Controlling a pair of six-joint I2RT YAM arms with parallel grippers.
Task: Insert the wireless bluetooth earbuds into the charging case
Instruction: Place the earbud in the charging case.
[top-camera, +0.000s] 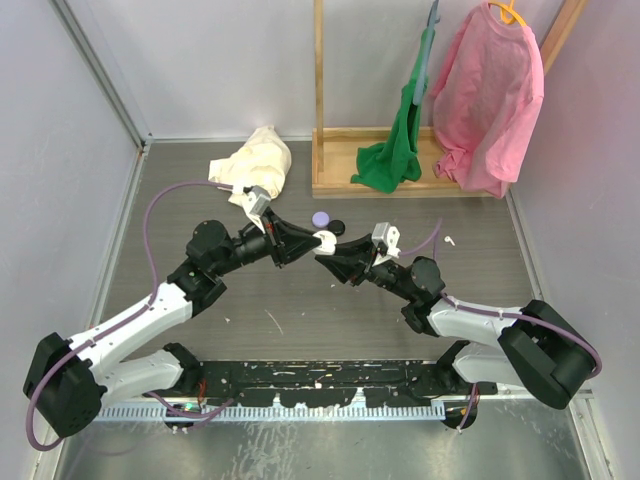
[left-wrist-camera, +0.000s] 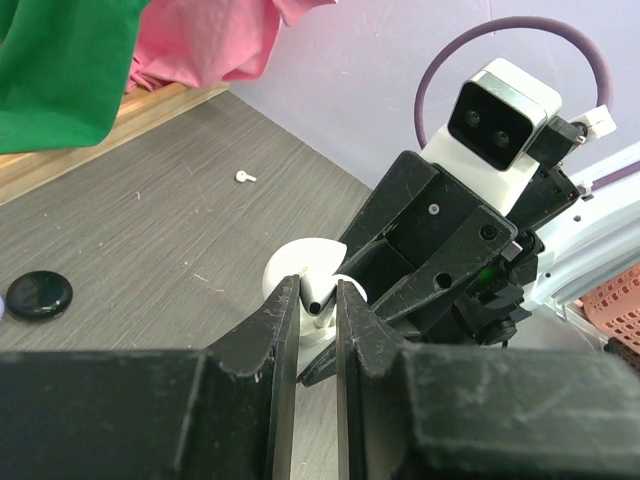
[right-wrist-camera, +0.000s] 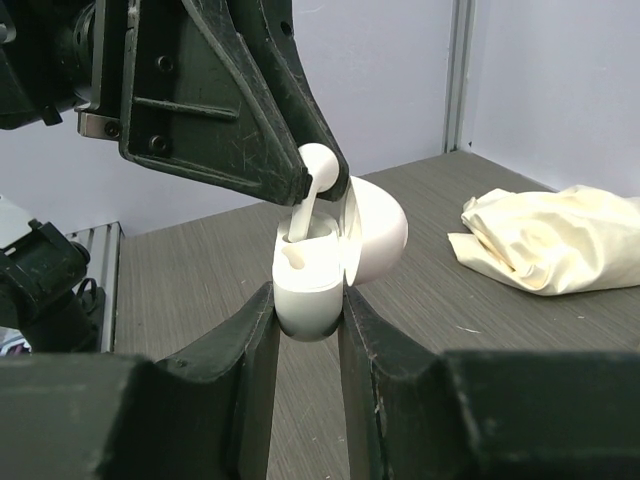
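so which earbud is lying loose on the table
The loose earbud lies alone on the table, nothing gripping it. The other earbud is pinched in the left gripper, stem down in the open case held by the right gripper.

Top external: fixed high behind both arm bases, looking down and forward across the whole table (top-camera: 300, 320) to the back wall (top-camera: 220, 60); distant. Left wrist: tight behind left gripper (left-wrist-camera: 318, 305), aimed along it at right gripper (right-wrist-camera: 308, 300). Right wrist: equally tight, aimed back the opposite way; all three views share the charging case (top-camera: 324, 240) mid-table.
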